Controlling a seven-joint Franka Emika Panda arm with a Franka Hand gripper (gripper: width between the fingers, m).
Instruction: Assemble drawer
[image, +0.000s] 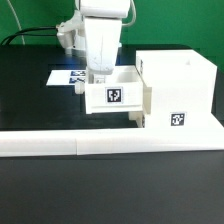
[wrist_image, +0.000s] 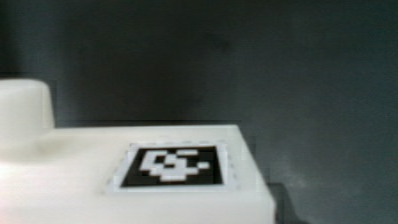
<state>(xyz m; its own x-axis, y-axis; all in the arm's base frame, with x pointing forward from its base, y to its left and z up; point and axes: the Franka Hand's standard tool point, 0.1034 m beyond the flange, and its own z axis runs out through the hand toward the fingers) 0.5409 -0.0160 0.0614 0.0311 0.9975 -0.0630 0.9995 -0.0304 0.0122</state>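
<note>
The white open-topped drawer box (image: 112, 95), with a marker tag on its front, sits at mid-table with its right side against the larger white drawer housing (image: 180, 85). My gripper (image: 98, 76) comes straight down onto the drawer box's rear wall and looks closed on it, but the fingertips are hidden by the box. In the wrist view a white panel of the drawer box (wrist_image: 107, 185) with a tag fills the lower part. A rounded white piece (wrist_image: 22, 105) stands up at one side. No fingers show there.
The marker board (image: 62, 76) lies flat behind the drawer box on the exterior view's left. A low white wall (image: 90, 146) runs along the table's front. Black cables lie at the back left.
</note>
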